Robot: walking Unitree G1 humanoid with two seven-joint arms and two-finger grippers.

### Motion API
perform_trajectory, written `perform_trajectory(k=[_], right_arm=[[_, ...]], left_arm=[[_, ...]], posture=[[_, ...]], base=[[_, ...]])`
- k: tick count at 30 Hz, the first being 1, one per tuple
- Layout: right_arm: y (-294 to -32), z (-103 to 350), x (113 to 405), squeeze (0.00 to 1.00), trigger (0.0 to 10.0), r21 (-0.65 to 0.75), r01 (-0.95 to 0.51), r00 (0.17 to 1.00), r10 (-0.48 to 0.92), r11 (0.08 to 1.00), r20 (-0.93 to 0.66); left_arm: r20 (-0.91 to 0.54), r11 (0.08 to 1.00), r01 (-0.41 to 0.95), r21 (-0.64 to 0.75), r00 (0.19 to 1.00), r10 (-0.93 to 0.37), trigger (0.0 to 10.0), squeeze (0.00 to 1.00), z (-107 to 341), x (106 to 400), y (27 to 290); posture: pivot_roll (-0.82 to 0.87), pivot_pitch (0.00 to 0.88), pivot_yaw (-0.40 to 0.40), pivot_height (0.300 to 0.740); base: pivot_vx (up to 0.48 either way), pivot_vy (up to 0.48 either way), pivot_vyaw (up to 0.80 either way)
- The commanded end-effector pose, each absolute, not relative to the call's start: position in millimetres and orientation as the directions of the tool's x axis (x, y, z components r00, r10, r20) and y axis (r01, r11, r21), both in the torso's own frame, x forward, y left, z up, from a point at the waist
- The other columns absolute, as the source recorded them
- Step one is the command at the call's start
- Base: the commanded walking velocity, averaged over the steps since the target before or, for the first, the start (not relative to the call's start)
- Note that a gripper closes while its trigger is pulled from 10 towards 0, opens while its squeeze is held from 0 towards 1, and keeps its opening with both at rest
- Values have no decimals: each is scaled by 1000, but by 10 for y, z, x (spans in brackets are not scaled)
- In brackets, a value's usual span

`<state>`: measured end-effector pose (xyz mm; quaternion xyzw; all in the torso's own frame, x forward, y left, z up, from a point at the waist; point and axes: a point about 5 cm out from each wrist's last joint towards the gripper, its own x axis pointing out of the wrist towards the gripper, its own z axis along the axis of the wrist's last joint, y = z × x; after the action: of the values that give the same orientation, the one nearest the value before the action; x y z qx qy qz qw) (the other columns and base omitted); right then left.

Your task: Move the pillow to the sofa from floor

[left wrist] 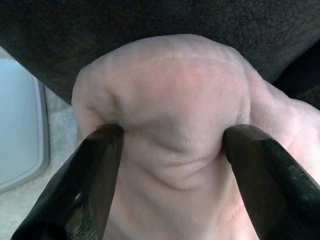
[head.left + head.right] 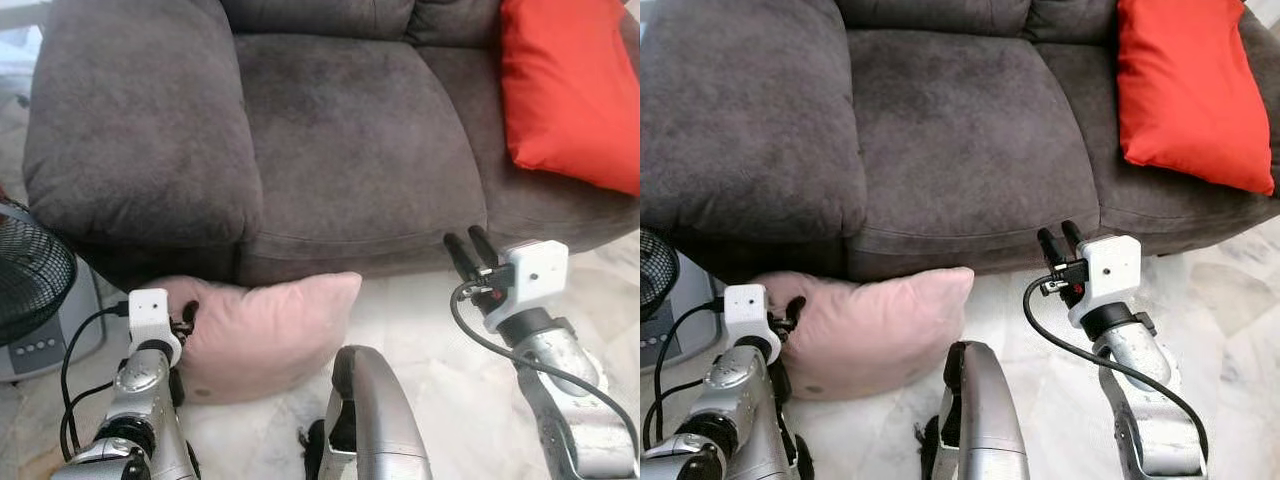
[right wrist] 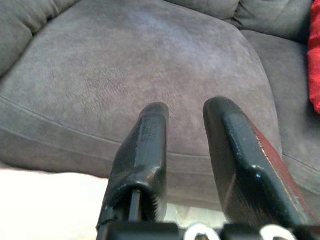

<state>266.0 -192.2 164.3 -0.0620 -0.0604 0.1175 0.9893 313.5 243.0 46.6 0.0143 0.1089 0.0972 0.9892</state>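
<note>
A pale pink pillow (image 2: pixel 270 335) lies on the floor, leaning against the front of the dark grey sofa (image 2: pixel 350 130). My left gripper (image 2: pixel 185 318) is at the pillow's left corner. In the left wrist view its two black fingers (image 1: pixel 95 165) press on either side of that corner, and the pillow (image 1: pixel 175 100) creases between them. My right gripper (image 2: pixel 470 245) hangs in the air in front of the sofa's seat edge, to the right of the pillow and apart from it. A narrow gap with nothing in it shows between its fingers (image 3: pixel 145 145).
A red cushion (image 2: pixel 570 90) lies on the sofa's right side. A black fan (image 2: pixel 30 270) on a grey base (image 2: pixel 50 340) stands on the floor at the left, close to my left arm. The floor is pale marble (image 2: pixel 420 330). Part of my body (image 2: pixel 375 420) shows low in the middle.
</note>
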Motion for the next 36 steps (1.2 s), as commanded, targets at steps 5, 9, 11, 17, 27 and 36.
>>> perform_trajectory(k=[5, 9, 11, 17, 27, 36], right_arm=[[-2051, 1667, 2584, 0, 10000, -155, -199, 973, 214, 968, 82], [-2101, 1690, 2535, 0, 10000, -169, -197, 975, 211, 966, 70], [-2107, 1695, 2519, 0, 10000, -172, -199, 975, 213, 965, 63], [-2099, 1694, 2506, 0, 10000, -171, -203, 975, 214, 964, 53], [-2097, 1714, 2488, 0, 10000, -176, -209, 975, 220, 962, 41], [-2092, 1709, 2486, 0, 10000, -175, -212, 975, 220, 962, 31]], left_arm=[[-236, 984, -176, 22, 956, 176, 10000, 0, 432, 3129, 2418], [-290, 988, -149, 44, 944, 155, 10000, 0, 415, 3134, 2466], [-292, 988, -148, 51, 943, 157, 0, 0, 412, 3130, 2473], [-285, 987, -151, 45, 945, 158, 0, 0, 421, 3127, 2492], [-300, 989, -145, 32, 942, 148, 0, 0, 408, 3113, 2519], [-311, 992, -124, 3, 943, 118, 0, 0, 363, 3079, 2498]], posture=[[-101, 341, -315, 508], [-126, 351, -323, 508], [-127, 354, -323, 508], [-127, 359, -328, 508], [-141, 368, -330, 508], [-141, 372, -335, 508]], base=[[0, 0, 0], [0, 0, 0], [0, 0, 0], [0, 0, 0], [0, 0, 0], [0, 0, 0]])
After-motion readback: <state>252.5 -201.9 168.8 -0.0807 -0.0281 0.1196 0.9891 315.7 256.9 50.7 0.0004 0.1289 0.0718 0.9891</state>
